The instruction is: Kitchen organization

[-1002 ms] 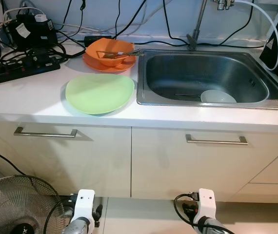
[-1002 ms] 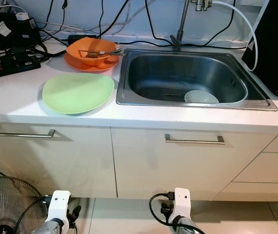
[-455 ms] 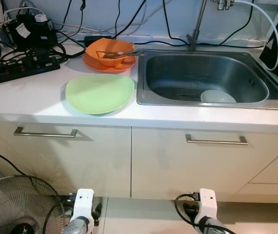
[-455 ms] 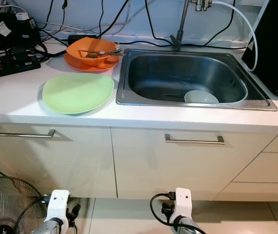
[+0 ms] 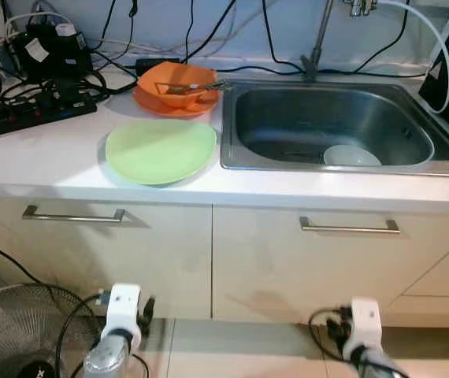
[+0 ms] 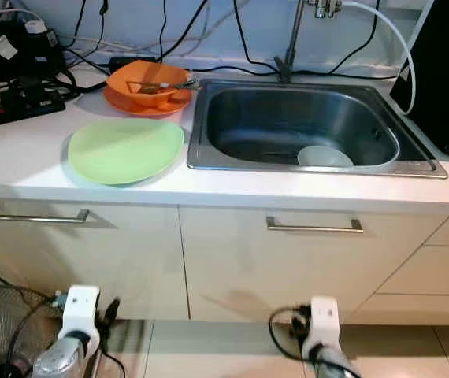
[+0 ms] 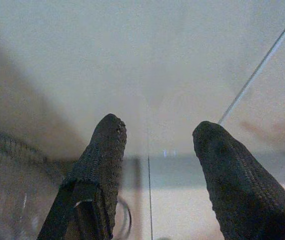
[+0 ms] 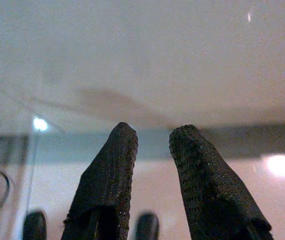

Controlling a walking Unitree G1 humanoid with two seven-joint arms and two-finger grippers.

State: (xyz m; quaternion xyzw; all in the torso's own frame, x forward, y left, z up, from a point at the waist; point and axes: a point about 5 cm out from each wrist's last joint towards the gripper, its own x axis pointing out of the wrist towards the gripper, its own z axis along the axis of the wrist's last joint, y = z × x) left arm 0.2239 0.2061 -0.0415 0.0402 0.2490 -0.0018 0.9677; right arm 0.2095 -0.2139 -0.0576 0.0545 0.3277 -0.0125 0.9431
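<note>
Plates and bowls wait on the worktop (image 5: 43,157) while both arms hang low in front of the cabinet doors. The left tool (image 7: 157,150) points at the pale cabinet face, its two black fingers (image 7: 102,155) spread well apart with nothing between them. The right tool (image 8: 152,150) faces the same cabinet front, its fingers (image 8: 115,165) separated by a narrower gap and holding nothing. In the head views the left wrist (image 5: 120,311) sits near the floor just beside a standing fan (image 5: 12,331), and the right wrist (image 5: 364,323) hangs below the right-hand cabinet door.

Above them, a green plate (image 5: 160,150) lies flat on the worktop, just left of the sink (image 5: 331,161). Behind it an orange bowl (image 5: 176,83) rests on an orange plate (image 5: 153,102), and what looks like cutlery lies across the bowl, though it is too small to tell for sure. Inside the steel sink a white bowl (image 5: 352,156) sits near the front right of the basin. A tap (image 5: 317,47) rises behind the sink. At the far left of the worktop a black power strip (image 5: 31,113) lies among tangled cables (image 5: 209,31).
</note>
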